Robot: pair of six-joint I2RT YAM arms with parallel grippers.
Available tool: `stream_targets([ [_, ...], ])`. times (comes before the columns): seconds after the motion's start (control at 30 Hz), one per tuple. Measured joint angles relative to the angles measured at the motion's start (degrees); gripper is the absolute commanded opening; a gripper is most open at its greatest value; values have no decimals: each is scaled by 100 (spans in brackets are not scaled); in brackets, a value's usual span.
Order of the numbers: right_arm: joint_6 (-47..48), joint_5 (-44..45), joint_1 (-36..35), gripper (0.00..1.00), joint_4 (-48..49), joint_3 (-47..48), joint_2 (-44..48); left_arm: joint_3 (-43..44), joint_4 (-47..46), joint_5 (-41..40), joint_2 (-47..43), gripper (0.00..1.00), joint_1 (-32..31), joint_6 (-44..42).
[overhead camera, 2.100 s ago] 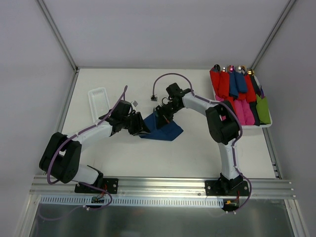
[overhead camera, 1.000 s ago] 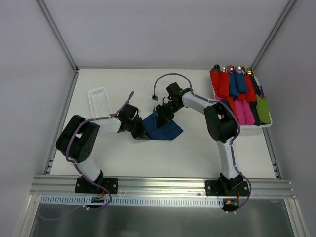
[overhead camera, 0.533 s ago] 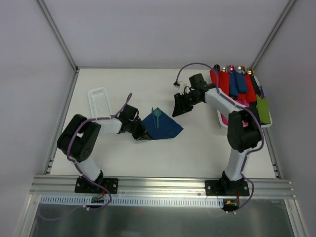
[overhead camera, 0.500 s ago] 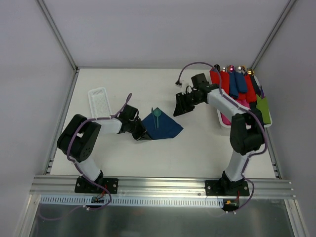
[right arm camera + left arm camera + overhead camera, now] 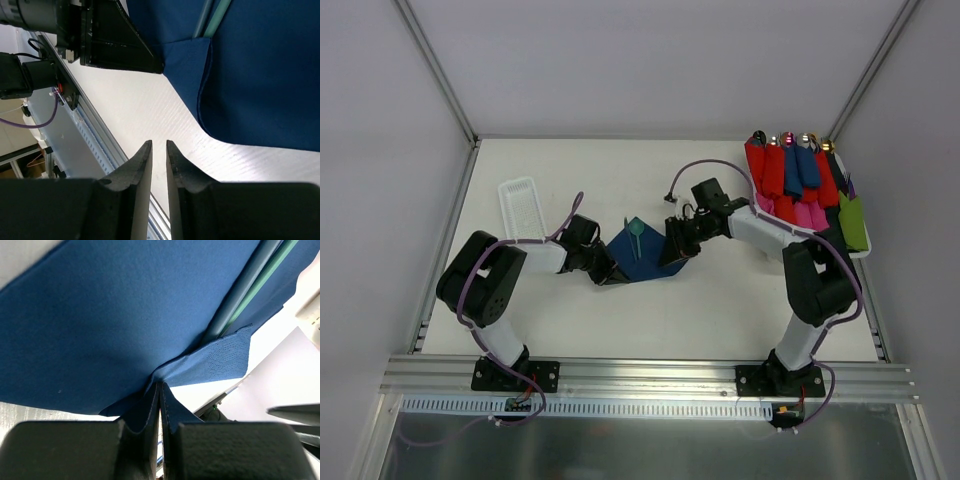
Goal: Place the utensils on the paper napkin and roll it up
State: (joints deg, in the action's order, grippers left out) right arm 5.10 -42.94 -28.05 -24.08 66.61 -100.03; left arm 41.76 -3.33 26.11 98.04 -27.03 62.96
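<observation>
Two grippers at paper napkin [image 5: 645, 258] on table [image 5: 720, 310] | left gripper [image 5: 611, 274]: pinches its left corner tight; right gripper [image 5: 672, 253]: a crack apart, empty, at right edge | utensils [image 5: 636, 228]: lie on napkin

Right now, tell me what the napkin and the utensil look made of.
Napkin: thin matte paper, probably; its folded corner shows fine embossed dimples. Utensil: likely plastic; teal, smooth, slightly glossy handle, though coated metal cannot be excluded.
</observation>
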Motion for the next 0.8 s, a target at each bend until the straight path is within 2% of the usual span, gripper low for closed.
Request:
stream_targets([
  [0.37,-577,-243,-297,20,455,157,-850,-48,-85,0,-2,0,0,74],
  [0.8,-660,-227,-284,20,542,352,-1574,-101,-197,33,-2,0,0,85],
])
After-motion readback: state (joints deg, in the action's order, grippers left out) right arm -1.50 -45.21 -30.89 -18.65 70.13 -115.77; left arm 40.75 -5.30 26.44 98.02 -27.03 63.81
